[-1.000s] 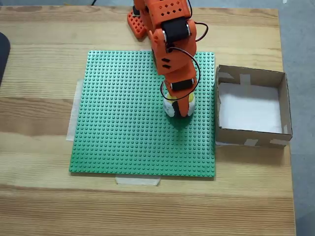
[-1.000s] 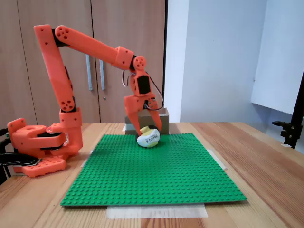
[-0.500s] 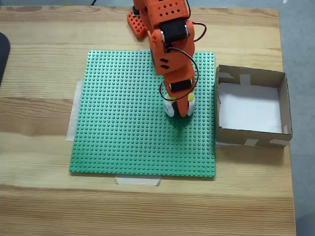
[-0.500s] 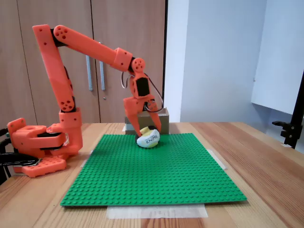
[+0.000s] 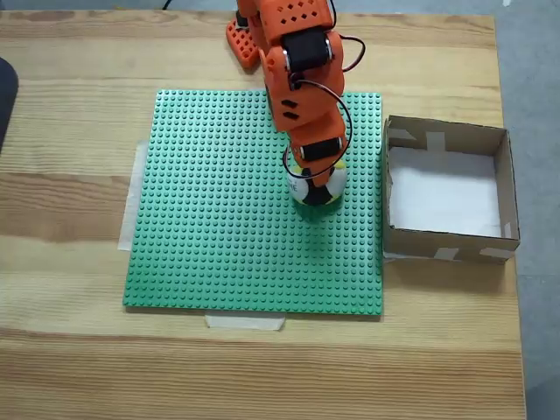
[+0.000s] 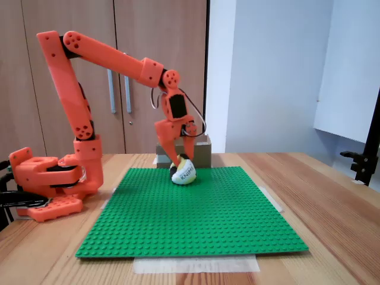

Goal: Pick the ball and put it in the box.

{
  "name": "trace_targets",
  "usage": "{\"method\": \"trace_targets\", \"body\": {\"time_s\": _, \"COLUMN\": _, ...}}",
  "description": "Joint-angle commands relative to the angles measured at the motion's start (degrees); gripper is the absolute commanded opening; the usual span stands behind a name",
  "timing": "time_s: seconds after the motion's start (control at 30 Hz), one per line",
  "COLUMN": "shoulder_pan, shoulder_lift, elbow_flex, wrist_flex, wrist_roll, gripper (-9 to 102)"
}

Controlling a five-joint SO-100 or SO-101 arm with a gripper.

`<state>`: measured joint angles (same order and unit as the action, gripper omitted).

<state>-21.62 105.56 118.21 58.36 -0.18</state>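
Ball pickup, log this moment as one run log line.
phase: grasp | gripper: shut on ball | ball: on green baseplate | box: empty

Wide open green baseplate to the left of the arm and toward the bottom edge in the top-down fixed view, nothing standing on it. To the right, the box sits just off the plate's edge, its near wall facing the ball; the box is open on top, white bottom bare. In the side-on fixed view, the box stands behind the ball, air above it free.
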Motion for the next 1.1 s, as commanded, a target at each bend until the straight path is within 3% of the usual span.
{"method": "trace_targets", "body": {"time_s": 0.0, "shoulder_pan": 0.88, "shoulder_lift": 2.37, "elbow_flex": -0.18, "wrist_flex": -1.05, "wrist_roll": -0.62, "gripper": -1}}
{"method": "trace_targets", "body": {"time_s": 0.73, "shoulder_pan": -0.44, "shoulder_lift": 5.10, "elbow_flex": -16.61, "wrist_flex": 8.00, "wrist_roll": 2.55, "gripper": -1}}
{"method": "trace_targets", "body": {"time_s": 1.07, "shoulder_pan": -5.80, "shoulder_lift": 5.10, "elbow_flex": -26.98, "wrist_flex": 10.46, "wrist_roll": 4.92, "gripper": -1}}
